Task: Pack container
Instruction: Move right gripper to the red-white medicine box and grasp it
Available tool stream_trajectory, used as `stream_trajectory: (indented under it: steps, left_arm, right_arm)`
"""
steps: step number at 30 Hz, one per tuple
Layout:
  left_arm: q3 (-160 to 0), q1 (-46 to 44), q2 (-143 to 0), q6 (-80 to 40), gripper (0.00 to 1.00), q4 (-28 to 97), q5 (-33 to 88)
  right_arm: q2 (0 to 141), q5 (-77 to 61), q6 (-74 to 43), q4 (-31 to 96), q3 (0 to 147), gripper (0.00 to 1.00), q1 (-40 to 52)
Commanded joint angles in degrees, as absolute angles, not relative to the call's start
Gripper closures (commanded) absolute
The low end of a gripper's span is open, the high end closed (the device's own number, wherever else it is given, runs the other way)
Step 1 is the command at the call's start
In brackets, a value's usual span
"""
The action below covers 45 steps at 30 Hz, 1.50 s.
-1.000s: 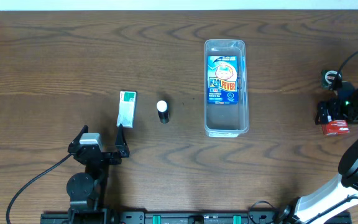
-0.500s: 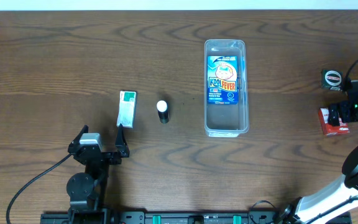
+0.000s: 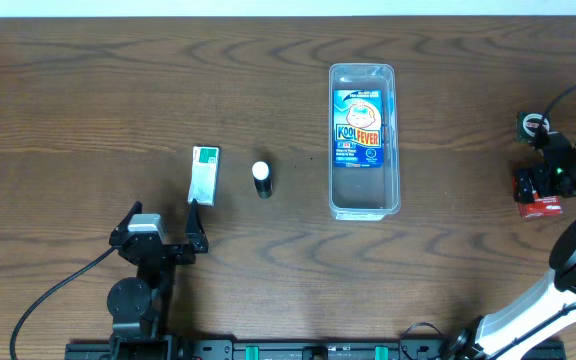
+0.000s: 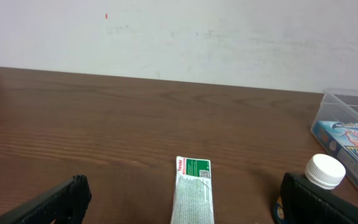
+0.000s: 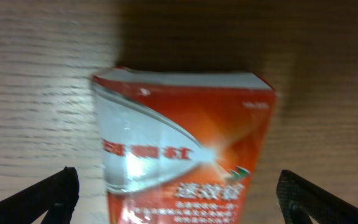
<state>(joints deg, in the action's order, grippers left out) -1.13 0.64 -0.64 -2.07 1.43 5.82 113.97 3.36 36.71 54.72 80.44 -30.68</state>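
Observation:
The clear plastic container (image 3: 364,140) lies lengthwise in the middle of the table with a blue printed carton (image 3: 357,132) inside; its corner shows in the left wrist view (image 4: 353,124). A green and white box (image 3: 204,174) and a white-capped bottle (image 3: 262,178) lie to its left; both show in the left wrist view, the box (image 4: 192,190) and the bottle (image 4: 324,171). My left gripper (image 3: 164,226) is open and empty, just short of the green box. My right gripper (image 3: 548,180) is open, straddling a red and white box (image 5: 185,146) at the far right, fingers apart from its sides.
A small square dark green box lies beyond the red box near the right edge. A white wall (image 4: 179,37) stands behind the table's far edge. Cables run from both arms along the front.
The right gripper shifted right over the red box and then back left, now centred over it. The left arm and the other items have not moved.

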Motion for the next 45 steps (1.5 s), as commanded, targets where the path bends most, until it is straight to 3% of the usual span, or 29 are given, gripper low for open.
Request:
stream_trajectory:
  steps: [1, 35, 45]
  left_arm:
    - [-0.2, 0.8, -0.6, -1.7, 0.02, 3.4, 6.7]
    - [-0.2, 0.8, -0.6, -1.7, 0.02, 3.4, 6.7]
    - [-0.2, 0.8, -0.6, -1.7, 0.02, 3.4, 6.7]
  right_arm:
    - [114.6, 2.3, 37.4, 54.6, 80.1, 0.01, -29.9]
    - [117.5, 2.3, 37.3, 50.5, 76.3, 0.01, -30.1]
    - [117.4, 3.2, 35.6, 50.5, 76.5, 0.21, -30.0]
